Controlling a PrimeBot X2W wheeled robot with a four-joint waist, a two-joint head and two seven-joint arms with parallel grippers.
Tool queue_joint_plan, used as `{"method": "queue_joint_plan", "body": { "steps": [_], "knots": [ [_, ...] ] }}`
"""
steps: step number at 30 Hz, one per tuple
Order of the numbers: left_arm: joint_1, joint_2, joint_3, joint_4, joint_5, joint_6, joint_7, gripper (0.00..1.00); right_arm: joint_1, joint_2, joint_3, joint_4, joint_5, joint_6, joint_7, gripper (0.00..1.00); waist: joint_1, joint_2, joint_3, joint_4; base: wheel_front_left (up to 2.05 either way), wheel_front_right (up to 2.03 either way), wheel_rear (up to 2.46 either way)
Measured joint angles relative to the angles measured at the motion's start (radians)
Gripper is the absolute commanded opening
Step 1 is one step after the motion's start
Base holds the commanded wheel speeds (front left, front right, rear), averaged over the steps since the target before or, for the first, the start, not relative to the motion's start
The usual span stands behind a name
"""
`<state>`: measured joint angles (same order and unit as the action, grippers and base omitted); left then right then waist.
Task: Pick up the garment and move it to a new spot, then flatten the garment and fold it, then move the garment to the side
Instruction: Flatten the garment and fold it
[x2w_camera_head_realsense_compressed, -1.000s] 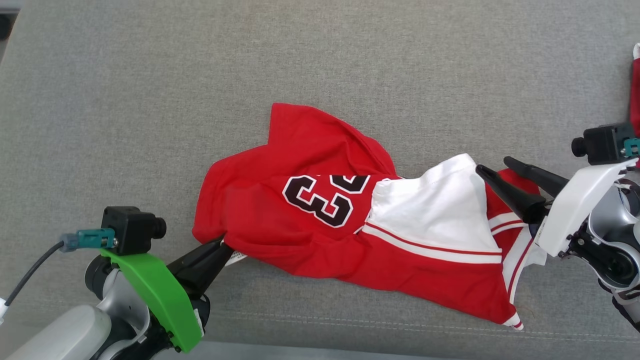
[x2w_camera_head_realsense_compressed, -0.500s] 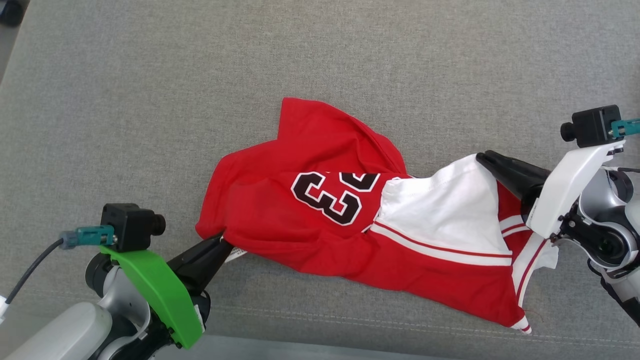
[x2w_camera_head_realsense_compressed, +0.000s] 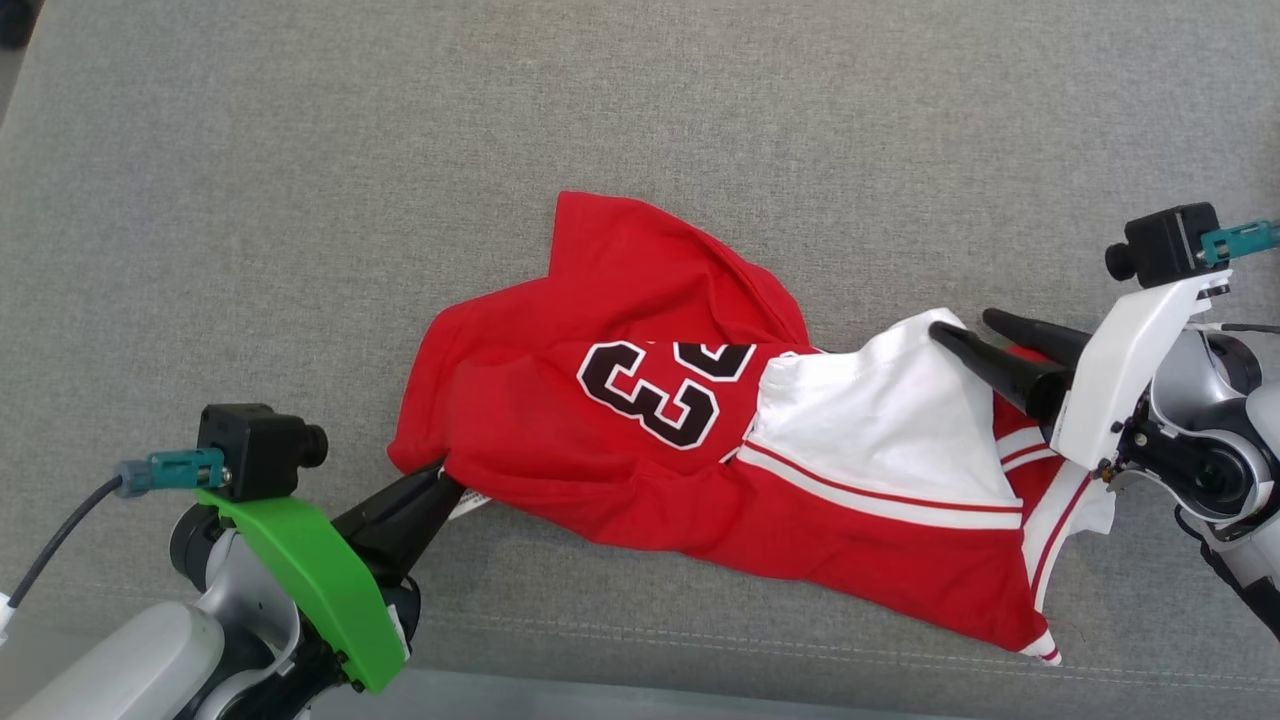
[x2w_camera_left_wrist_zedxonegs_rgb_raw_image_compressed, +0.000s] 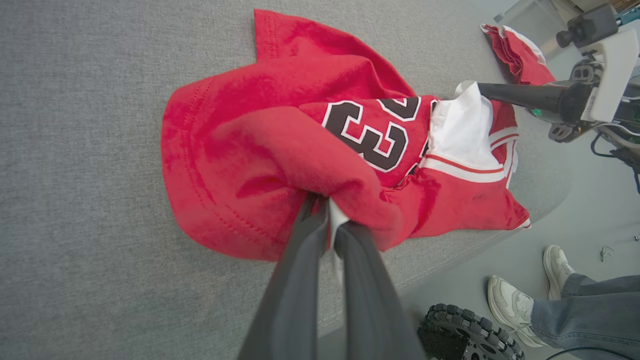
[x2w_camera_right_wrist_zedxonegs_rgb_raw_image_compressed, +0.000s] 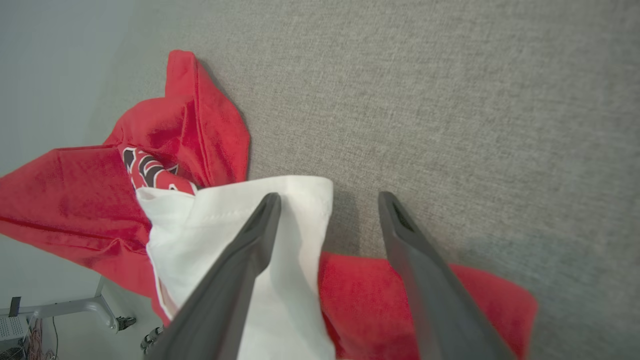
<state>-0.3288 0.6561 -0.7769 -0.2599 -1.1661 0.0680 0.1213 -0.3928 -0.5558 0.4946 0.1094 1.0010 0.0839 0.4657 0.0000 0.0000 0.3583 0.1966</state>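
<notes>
L claw (x2w_camera_head_realsense_compressed: 452, 485) clamped on garment (x2w_camera_head_realsense_compressed: 640, 440) edge, R claw (x2w_camera_head_realsense_compressed: 962, 323) spread over white flap (x2w_camera_head_realsense_compressed: 880, 420), maybe touching, grey surface (x2w_camera_head_realsense_compressed: 300, 200) open beyond

The left pincer (x2w_camera_head_realsense_compressed: 450, 482) has two long, dark, tapering fingers (x2w_camera_left_wrist_zedxonegs_rgb_raw_image_compressed: 295, 290) with a smooth matte face. Behind it sits a bright green bracket (x2w_camera_head_realsense_compressed: 300, 570), curved like a shield, carrying a black box-shaped left camera (x2w_camera_head_realsense_compressed: 255, 450) with a round lens. A teal left plug (x2w_camera_head_realsense_compressed: 185, 468) on the camera's side leads into a dark cable (x2w_camera_head_realsense_compressed: 60, 540). The forearm (x2w_camera_head_realsense_compressed: 110, 670) is pale grey. The right pincer (x2w_camera_head_realsense_compressed: 962, 322) has the same dark fingers, but a white bracket (x2w_camera_head_realsense_compressed: 1130, 385), topped by a black right camera (x2w_camera_head_realsense_compressed: 1165, 245) and a teal right plug (x2w_camera_head_realsense_compressed: 1238, 240). Its wrist (x2w_camera_head_realsense_compressed: 1210, 470) is silver with black joints. A black wheel (x2w_camera_left_wrist_zedxonegs_rgb_raw_image_compressed: 467, 334) has a knobbly tread.
</notes>
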Motion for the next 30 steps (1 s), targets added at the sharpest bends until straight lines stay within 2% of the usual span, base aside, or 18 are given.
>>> {"method": "queue_joint_plan", "body": {
  "steps": [7, 8, 11, 12, 13, 14, 21, 30],
  "knots": [
    [-0.004, -0.006, -0.001, 0.002, 0.0, 0.0, 0.0, 0.0, -0.019, 0.009, 0.036, 0.029, 0.004, 0.004, 0.053, 1.0, 0.0, 0.0, 0.007, 0.006, 0.0, 0.0, 0.0],
    [-0.006, -0.007, -0.001, 0.003, 0.0, 0.0, 0.0, 0.0, -0.024, 0.012, 0.041, 0.033, 0.004, 0.004, 0.06, 0.92, 0.0, 0.0, 0.008, 0.008, 0.0, 0.0, 0.0],
    [-0.015, -0.013, -0.002, 0.005, 0.0, 0.0, 0.001, 0.0, -0.038, 0.028, 0.048, 0.04, 0.025, 0.011, 0.079, 0.48, 0.0, 0.0, 0.01, 0.013, 0.0, 0.0, 0.0],
    [-0.016, -0.014, -0.002, 0.006, 0.0, 0.0, 0.001, 0.0, -0.04, 0.034, 0.053, 0.041, 0.032, 0.013, 0.084, 0.42, 0.0, 0.0, 0.011, 0.015, 0.0, 0.0, 0.0],
    [-0.018, -0.015, -0.003, 0.008, 0.0, 0.0, 0.001, 0.0, -0.043, 0.039, 0.058, 0.042, 0.035, 0.013, 0.09, 0.18, 0.0, 0.0, 0.011, 0.017, 0.0, 0.0, 0.0],
    [-0.02, -0.016, -0.004, 0.01, 0.0, 0.0, 0.001, 0.0, -0.047, 0.043, 0.06, 0.042, 0.038, 0.013, 0.091, 0.0, 0.0, 0.0, 0.012, 0.019, 0.0, 0.0, 0.0],
    [-0.02, -0.017, 0.002, 0.037, -0.002, 0.0, -0.006, 0.0, -0.092, 0.053, 0.044, 0.037, 0.04, 0.025, 0.064, 0.0, 0.0, 0.0, 0.0, 0.02, 0.0, 0.0, 0.0],
    [-0.006, -0.015, 0.028, 0.056, -0.013, 0.004, -0.027, 0.0, -0.092, 0.034, 0.0, -0.056, 0.059, 0.031, -0.012, 0.0, 0.0, 0.0, -0.031, -0.01, 0.0, 0.0, 0.0]
  ]
}}
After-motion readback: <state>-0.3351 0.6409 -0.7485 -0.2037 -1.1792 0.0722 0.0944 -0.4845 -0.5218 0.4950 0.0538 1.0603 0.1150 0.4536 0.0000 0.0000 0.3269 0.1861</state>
